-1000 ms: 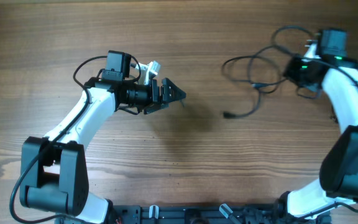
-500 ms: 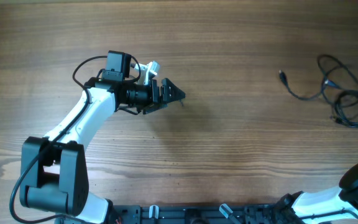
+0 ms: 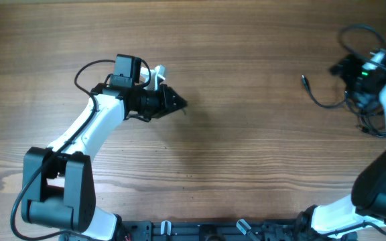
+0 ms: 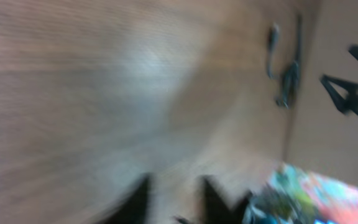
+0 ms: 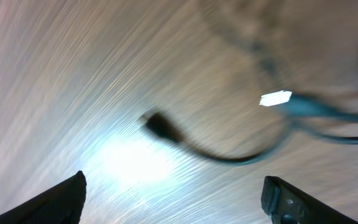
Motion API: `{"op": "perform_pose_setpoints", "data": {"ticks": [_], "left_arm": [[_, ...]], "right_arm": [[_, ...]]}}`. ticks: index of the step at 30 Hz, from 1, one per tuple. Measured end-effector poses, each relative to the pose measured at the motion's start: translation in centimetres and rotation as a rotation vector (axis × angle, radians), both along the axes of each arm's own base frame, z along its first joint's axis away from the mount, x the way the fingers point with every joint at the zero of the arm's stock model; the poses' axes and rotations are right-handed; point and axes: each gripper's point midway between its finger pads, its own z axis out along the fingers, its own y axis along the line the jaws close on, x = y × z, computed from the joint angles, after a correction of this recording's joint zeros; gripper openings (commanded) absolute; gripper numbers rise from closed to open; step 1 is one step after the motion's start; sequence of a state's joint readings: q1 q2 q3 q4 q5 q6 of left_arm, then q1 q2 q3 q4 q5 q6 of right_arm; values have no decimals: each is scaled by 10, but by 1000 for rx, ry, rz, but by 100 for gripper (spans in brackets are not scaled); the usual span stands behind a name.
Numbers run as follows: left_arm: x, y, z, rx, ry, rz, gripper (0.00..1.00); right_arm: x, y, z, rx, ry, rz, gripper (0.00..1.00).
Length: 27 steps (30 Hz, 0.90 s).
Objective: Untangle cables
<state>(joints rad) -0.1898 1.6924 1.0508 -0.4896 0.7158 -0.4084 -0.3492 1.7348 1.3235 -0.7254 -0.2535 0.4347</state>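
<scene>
Right gripper (image 5: 174, 183): jaws spread wide and holding nothing. It hangs low over the wood, with a plug end lying ahead of the fingers.
Why so: open jaws this close to a loose end probably mean it has just let go of the cables and is moving away.
Plug end (image 5: 157, 126): dark and flat on the surface. Its cord curves away toward the rest of the wiring.
Cables (image 3: 327, 102): thin black cords at the far right of the table (image 3: 246, 167). One strand runs out leftward, and the remainder loops beside and under the right arm, where the crossings are too small to read.
Left gripper (image 3: 179, 104): fingers drawn in almost to a point and clasping nothing. It is left of centre, well apart from the cords.
Why so: it appears parked out of the way, too distant to hold anything down.
Progress: one end lies free, but the loops look bunched, so most of the untangling seems undone.
</scene>
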Motion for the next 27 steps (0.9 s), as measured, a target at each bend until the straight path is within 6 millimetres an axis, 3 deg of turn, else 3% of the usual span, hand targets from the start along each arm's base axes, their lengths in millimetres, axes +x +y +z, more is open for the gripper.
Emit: {"op": "perform_pose_setpoints", "data": {"ticks": [2, 6, 12, 14, 17, 21, 27], "left_arm": [[12, 11, -7, 70, -19, 67, 4], [32, 48, -24, 280, -39, 243, 4], [66, 99, -24, 522, -175, 455, 4], [77, 103, -28, 538, -203, 484, 4], [81, 106, -53, 573, -173, 487, 4], [76, 110, -90, 616, -106, 473, 5], [75, 93, -93, 529, -82, 426, 4]], "right_arm": [[7, 44, -1, -12, 2, 134, 97], [3, 108, -5, -28, 35, 317, 100], [-16, 178, -10, -37, 82, 509, 100], [-21, 196, -10, -40, 82, 555, 100], [-26, 217, -10, -44, 81, 612, 100], [-30, 227, -10, -51, 81, 639, 100], [-30, 225, -10, -58, 84, 637, 100]]}}
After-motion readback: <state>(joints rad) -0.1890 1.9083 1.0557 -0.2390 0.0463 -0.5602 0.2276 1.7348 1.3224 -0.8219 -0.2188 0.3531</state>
